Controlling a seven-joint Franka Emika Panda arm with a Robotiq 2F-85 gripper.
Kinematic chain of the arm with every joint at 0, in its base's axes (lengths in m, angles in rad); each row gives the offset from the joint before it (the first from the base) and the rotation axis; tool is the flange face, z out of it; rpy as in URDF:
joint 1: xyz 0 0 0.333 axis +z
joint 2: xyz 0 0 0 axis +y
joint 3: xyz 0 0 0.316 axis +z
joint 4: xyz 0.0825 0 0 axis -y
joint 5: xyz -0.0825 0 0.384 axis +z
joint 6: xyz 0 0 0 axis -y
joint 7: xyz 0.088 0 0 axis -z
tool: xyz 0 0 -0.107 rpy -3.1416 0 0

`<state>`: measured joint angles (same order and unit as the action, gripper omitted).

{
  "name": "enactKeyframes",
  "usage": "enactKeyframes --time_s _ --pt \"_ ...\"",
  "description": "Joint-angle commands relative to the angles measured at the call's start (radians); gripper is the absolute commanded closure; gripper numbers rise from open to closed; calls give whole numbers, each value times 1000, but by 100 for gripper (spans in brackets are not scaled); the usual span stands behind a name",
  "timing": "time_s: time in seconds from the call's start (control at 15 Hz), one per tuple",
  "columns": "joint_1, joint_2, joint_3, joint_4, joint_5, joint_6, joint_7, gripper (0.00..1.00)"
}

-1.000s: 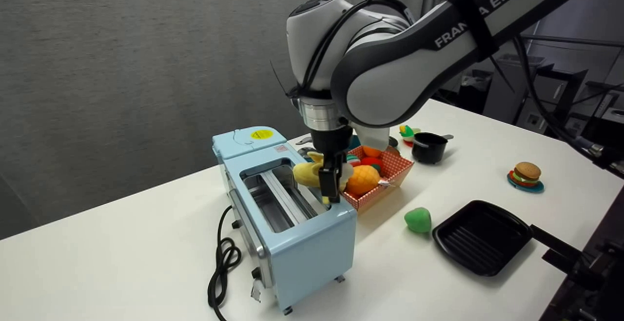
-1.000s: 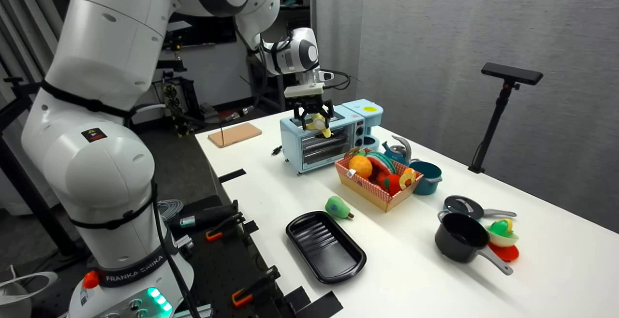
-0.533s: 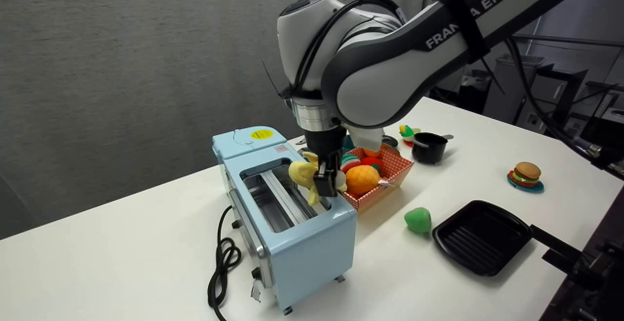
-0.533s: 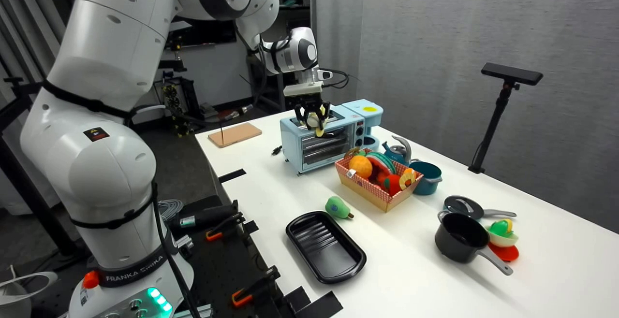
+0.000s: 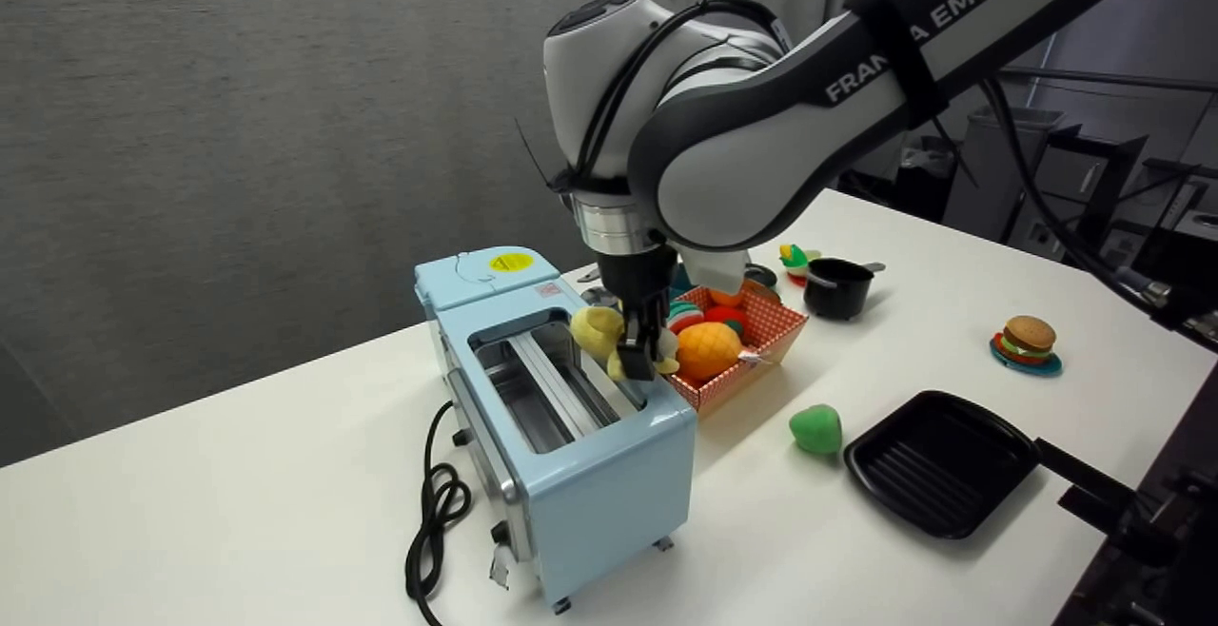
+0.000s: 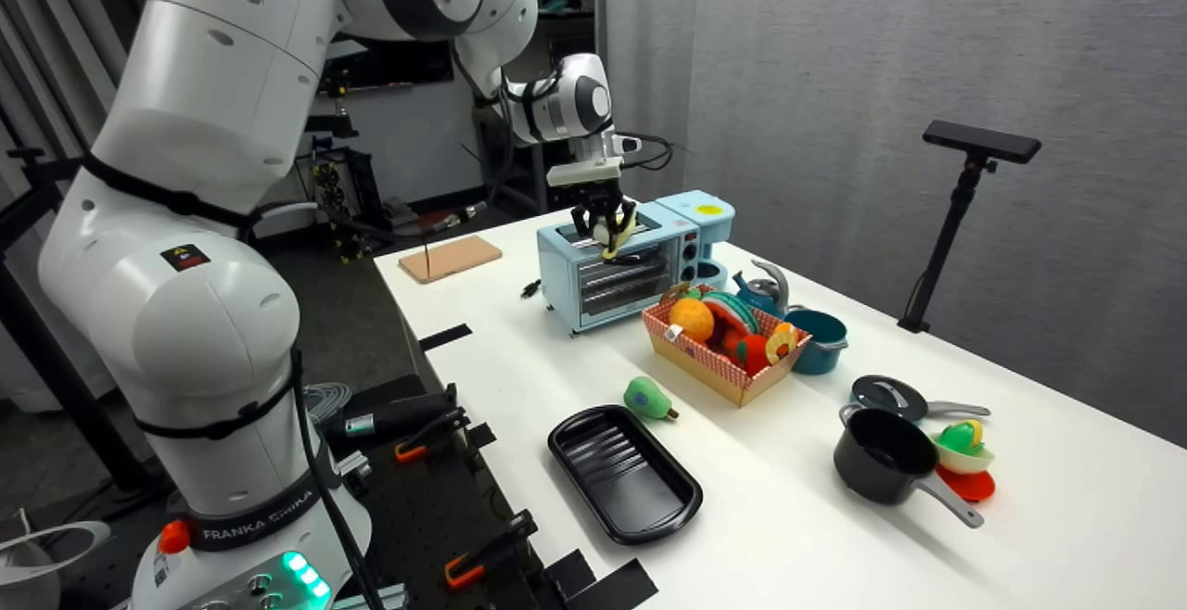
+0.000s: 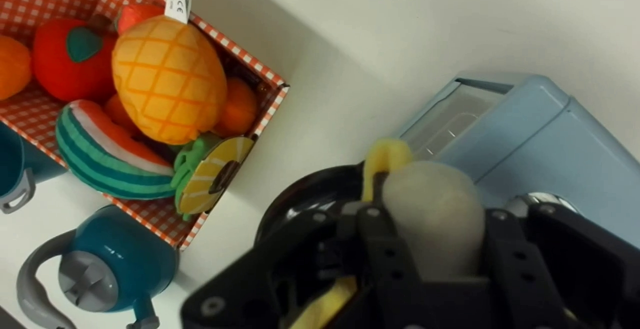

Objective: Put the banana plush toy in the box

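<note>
The banana plush toy, yellow with a pale white inner part, is at the top opening of the toaster in both exterior views: banana plush toy (image 5: 597, 330). My gripper (image 5: 641, 356) has closed around it, and in the wrist view the pale bulge of the toy (image 7: 435, 204) fills the space between the black fingers (image 7: 387, 249). Yellow peel sticks out beside them. Whether the toy touches the toaster I cannot tell. The box (image 6: 691, 362), with red-checked walls, stands on the table beside the toaster. It holds several plush fruits, including a pineapple (image 7: 169, 79) and a watermelon slice (image 7: 107, 161).
The light-blue toaster (image 5: 609, 498) stands directly under the gripper. Near the box are a teal kettle (image 7: 125, 249) and a teal pot (image 6: 818, 357). A green plush pear (image 6: 646, 397) and a black pan (image 6: 621, 471) lie farther along the table, with a black pot (image 6: 876, 476) beyond.
The fingers have come together from wide apart and now grip the plush. The toy has turned and bunched up between them, while the arm has shifted only slightly.
</note>
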<state>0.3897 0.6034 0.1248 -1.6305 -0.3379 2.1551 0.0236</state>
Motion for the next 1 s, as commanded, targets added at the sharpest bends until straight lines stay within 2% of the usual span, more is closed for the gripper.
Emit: enactKeyframes --time_s 0.0,0.93 --pt "3 -19 -9 -10 -13 -11 32 98" --pt "-142 -212 -39 -211 42 30 59 98"
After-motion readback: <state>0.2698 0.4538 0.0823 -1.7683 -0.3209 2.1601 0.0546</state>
